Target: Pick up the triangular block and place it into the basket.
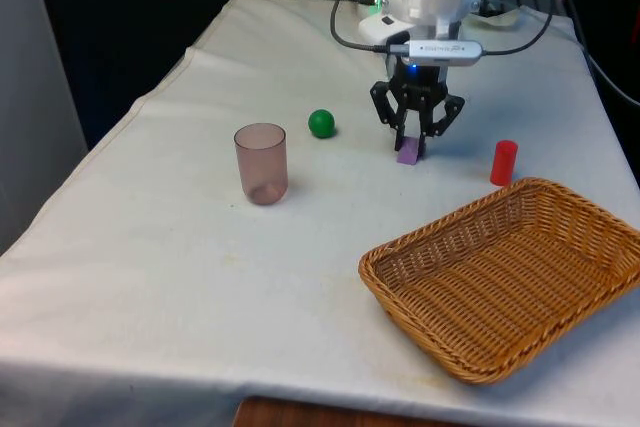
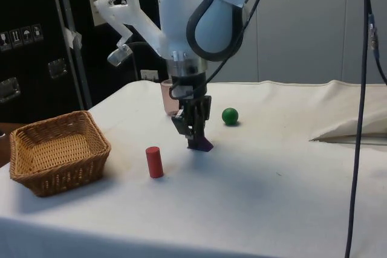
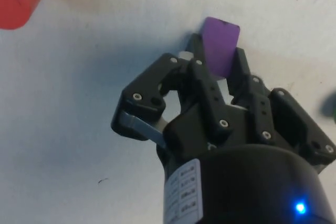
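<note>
The purple triangular block (image 1: 408, 153) rests on the white cloth between the green ball and the red cylinder. My gripper (image 1: 413, 143) is down over it, and its two black fingers press on the block's two sides. In the wrist view the purple block (image 3: 221, 45) sticks out from between the fingertips of the gripper (image 3: 218, 59). From the side the block (image 2: 202, 145) sits on the cloth under the gripper (image 2: 195, 138). The wicker basket (image 1: 565, 207) stands at the near part of the front view's right, well apart from the block.
A red cylinder (image 1: 504, 162) stands upright just off the block toward the basket. A green ball (image 1: 321, 123) lies on the other side. A translucent pink cup (image 1: 261, 163) stands nearer the front view's left.
</note>
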`<action>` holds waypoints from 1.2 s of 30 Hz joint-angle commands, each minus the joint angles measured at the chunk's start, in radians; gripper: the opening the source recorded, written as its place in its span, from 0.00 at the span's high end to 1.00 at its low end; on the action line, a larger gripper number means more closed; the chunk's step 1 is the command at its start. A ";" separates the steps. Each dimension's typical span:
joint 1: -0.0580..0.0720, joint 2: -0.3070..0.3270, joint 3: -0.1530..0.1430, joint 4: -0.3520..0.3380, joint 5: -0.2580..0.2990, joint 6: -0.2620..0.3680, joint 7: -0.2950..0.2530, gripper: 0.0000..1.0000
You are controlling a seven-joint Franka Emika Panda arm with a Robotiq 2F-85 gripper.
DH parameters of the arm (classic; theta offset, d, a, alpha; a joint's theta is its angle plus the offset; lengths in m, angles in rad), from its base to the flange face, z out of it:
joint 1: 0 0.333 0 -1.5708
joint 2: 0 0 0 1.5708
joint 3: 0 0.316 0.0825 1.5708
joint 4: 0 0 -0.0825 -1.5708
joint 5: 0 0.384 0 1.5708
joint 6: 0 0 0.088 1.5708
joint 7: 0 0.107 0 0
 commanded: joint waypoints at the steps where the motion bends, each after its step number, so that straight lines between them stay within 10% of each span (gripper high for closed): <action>1: -0.001 0.003 0.002 0.003 0.004 0.004 0.002 0.67; 18: -0.002 -0.063 -0.015 0.132 -0.003 -0.183 -0.010 0.67; 36: -0.006 0.001 -0.016 0.360 0.005 -0.329 -0.012 0.67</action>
